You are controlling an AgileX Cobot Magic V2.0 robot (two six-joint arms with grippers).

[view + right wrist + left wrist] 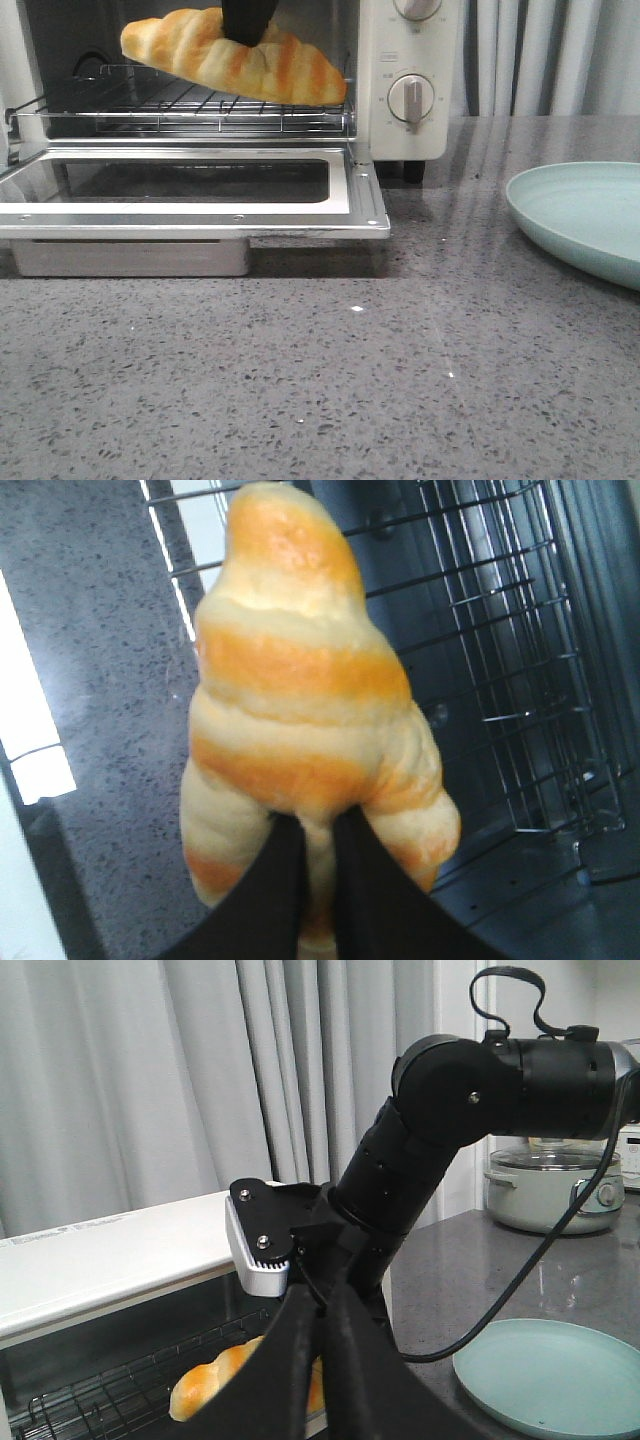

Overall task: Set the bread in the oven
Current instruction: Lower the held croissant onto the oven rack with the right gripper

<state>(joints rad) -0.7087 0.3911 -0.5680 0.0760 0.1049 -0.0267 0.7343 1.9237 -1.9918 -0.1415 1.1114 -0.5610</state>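
Golden-orange crust with cream stripes: the bread (235, 55) hangs just above the wire rack (190, 105), inside the mouth of the oven (400, 130), tilted so its right end dips toward the rack's front rail. The right gripper (248, 25) pinches it from above near the middle; in the right wrist view the two black fingers (275, 880) are closed tight into the soft crust, with only a narrow strip of bread between them. So the claw is clamped on the roll, nearly shut around it.

The drop-down door (190, 190) lies flat and open, so the way in is clear. This is the placing step: the bread is carried in over the rack but not yet set down. Whether its low end already brushes the wire is hard to tell from the front view.

The left gripper (318, 1380) shows in its own wrist camera, held outside the oven with its dark fingers pressed together and nothing between them. A pale green plate (585, 215) sits on the speckled grey counter (320, 380) to the right, well apart from the oven.

The next move calls for a short lowering until the roll rests level on the wire, then a release and a straight withdrawal without dragging the bread back out.
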